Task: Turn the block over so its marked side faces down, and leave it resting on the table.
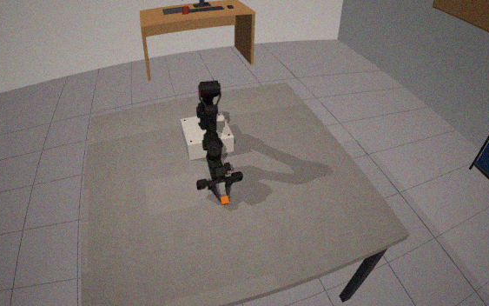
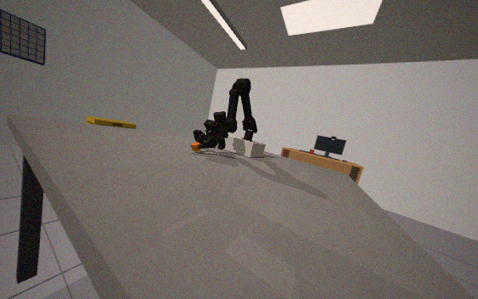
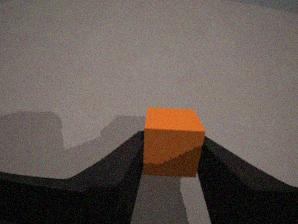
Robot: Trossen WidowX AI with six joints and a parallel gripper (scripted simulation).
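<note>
The orange block (image 1: 225,200) (image 2: 195,147) (image 3: 173,120) sits between the fingertips of my gripper (image 1: 223,196) (image 2: 199,145) (image 3: 170,139). The gripper is shut on it, with one dark finger against each side in the wrist view. The arm reaches low and slants forward. The block is at or very close to the table top (image 1: 160,256) (image 2: 143,204); whether it touches cannot be told. The two faces that show in the wrist view are plain orange, the lower one partly in shadow. No mark shows; the underside and the sides at the fingers are hidden.
The arm's white base box (image 1: 197,149) (image 2: 255,149) stands behind the gripper. A yellow bar-shaped object (image 2: 111,123) shows beyond the table's far side in the exterior view. A wooden desk (image 1: 190,23) stands away by the wall.
</note>
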